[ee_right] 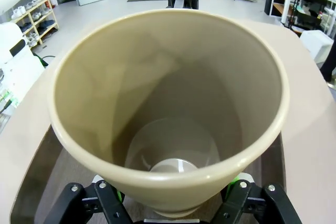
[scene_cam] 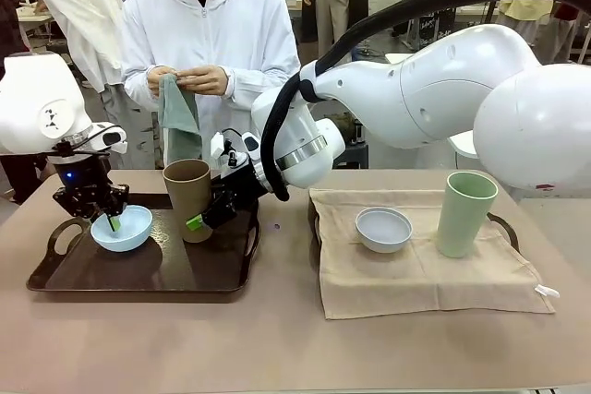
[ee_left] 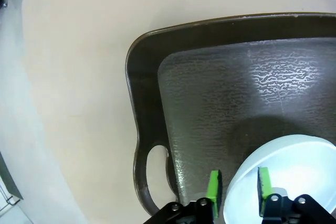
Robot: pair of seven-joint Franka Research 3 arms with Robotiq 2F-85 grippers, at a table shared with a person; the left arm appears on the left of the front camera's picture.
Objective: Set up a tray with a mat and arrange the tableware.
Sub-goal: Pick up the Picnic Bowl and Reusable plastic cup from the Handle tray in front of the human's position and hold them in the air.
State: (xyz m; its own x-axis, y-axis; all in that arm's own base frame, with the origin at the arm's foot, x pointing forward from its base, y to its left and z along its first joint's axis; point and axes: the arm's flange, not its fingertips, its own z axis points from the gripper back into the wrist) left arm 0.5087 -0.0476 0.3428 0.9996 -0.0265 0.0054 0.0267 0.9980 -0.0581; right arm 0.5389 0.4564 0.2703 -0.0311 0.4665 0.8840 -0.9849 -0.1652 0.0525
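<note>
- As far as can be judged, roughly half done: one of two settings complete, the other not yet laid.
- Done, on the robot's right: beige cloth mat (scene_cam: 416, 279) spread over a second dark tray (scene_cam: 505, 225), with only the handles peeking out.
- Standing on that mat, upright and apart: small round greyish-white matte bowl (scene_cam: 383, 228) and tall light green handleless tumbler (scene_cam: 466, 214).
- Left to do, on the robot's left: dark brown textured tray with loop handles (scene_cam: 175, 269) (ee_left: 142, 103), bare, with no mat under the tableware.
- Near the bare tray's left end: small round pale blue matte bowl (scene_cam: 125, 228) (ee_left: 294, 182), rim between the left gripper's closing fingers, jaws narrow, one green pad inside and one outside.
- At the tray's far right: tall tan-brown matte tumbler (scene_cam: 187, 193) (ee_right: 168, 103), upright, clasped low on both sides by the right gripper (scene_cam: 199, 221) (ee_right: 173, 208).
- Contents: both bowls and the tan-brown tumbler empty; inside of the green tumbler hidden.
- At the far side: person's hands (scene_cam: 189, 80) holding a grey-green cloth (scene_cam: 177, 108), probably the second mat.
- Likely remaining: clearing the bare tray, laying that cloth, then resetting the bowl and tumbler.
</note>
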